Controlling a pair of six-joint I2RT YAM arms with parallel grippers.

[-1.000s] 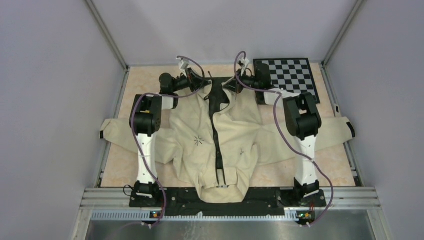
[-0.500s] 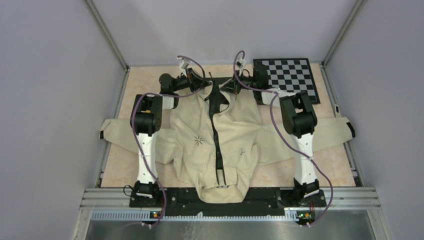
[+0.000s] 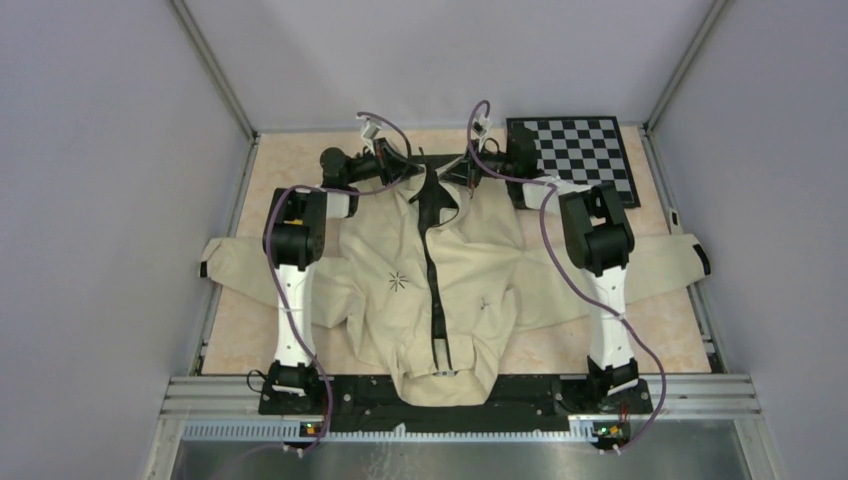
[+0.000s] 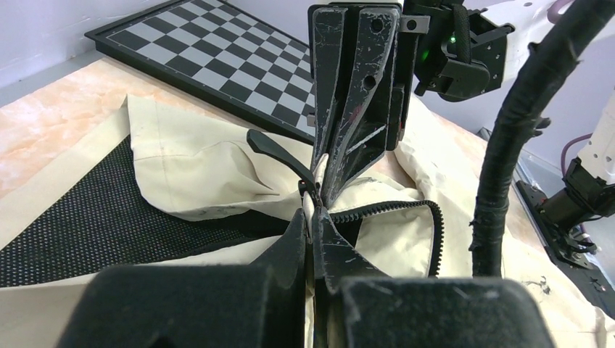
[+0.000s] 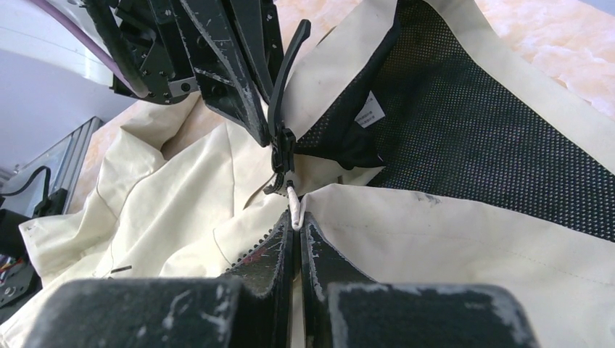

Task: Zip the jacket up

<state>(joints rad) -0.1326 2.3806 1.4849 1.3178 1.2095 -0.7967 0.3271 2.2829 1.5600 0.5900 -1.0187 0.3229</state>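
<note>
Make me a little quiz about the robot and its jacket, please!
1. True or false: the checkerboard lies at the far right corner of the table.
2. What colour is the zip on the jacket? A black, B red, C green.
3. Fill in: the left pincer and the right pincer both pinch the jacket at the table's ____ side (near or far).
Key: 1 true; 2 A; 3 far.
</note>
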